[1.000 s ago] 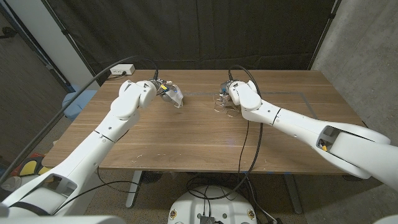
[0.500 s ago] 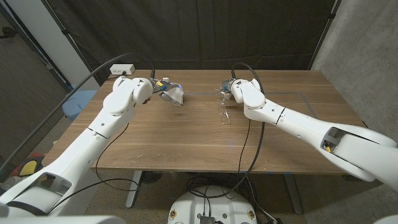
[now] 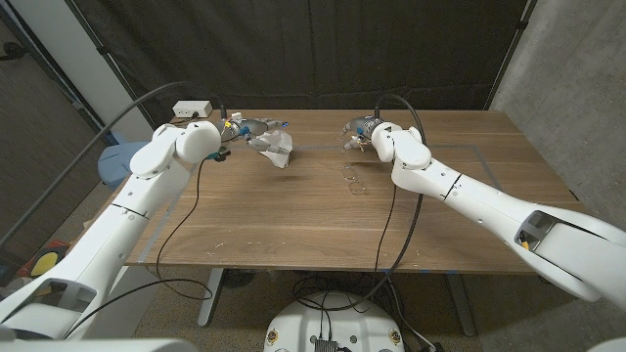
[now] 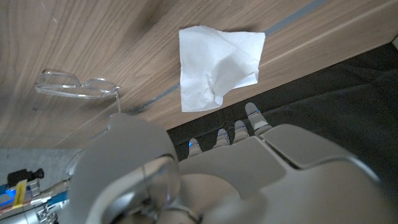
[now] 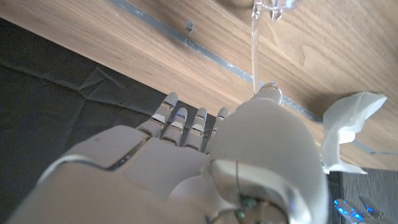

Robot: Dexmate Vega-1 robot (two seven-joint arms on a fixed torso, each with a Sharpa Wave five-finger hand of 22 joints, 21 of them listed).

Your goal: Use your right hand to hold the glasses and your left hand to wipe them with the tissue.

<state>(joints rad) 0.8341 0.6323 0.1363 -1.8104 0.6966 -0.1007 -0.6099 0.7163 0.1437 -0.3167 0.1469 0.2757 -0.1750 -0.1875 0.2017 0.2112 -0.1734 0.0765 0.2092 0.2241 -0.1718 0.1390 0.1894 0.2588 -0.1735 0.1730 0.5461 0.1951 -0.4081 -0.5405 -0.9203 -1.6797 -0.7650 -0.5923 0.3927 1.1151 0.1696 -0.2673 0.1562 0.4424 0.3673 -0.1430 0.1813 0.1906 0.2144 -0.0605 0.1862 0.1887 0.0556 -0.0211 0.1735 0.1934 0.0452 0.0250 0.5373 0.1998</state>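
The clear glasses [image 3: 354, 178] hang over the wooden table [image 3: 293, 215] from my right hand [image 3: 362, 132], which is near the far edge with its fingers [image 5: 186, 121] stretched out and still holding them by a temple. In the right wrist view a clear temple [image 5: 254, 43] of the glasses runs from my thumb. The white tissue [image 3: 275, 149] is still in the air just at my open left fingers. The left wrist view has the tissue [image 4: 217, 65] and the glasses [image 4: 74, 86] above the wood, with my left fingers [image 4: 236, 127] spread and free.
A white power strip [image 3: 191, 108] sits at the table's far left corner, with cables running from it and from both wrists. A grey tape line [image 3: 469, 149] marks the wood on the right. A black curtain [image 3: 313, 49] hangs behind the table.
My left hand has let go of the tissue and drawn back toward the far left. My right hand has lifted the glasses and pulled back toward the far edge.
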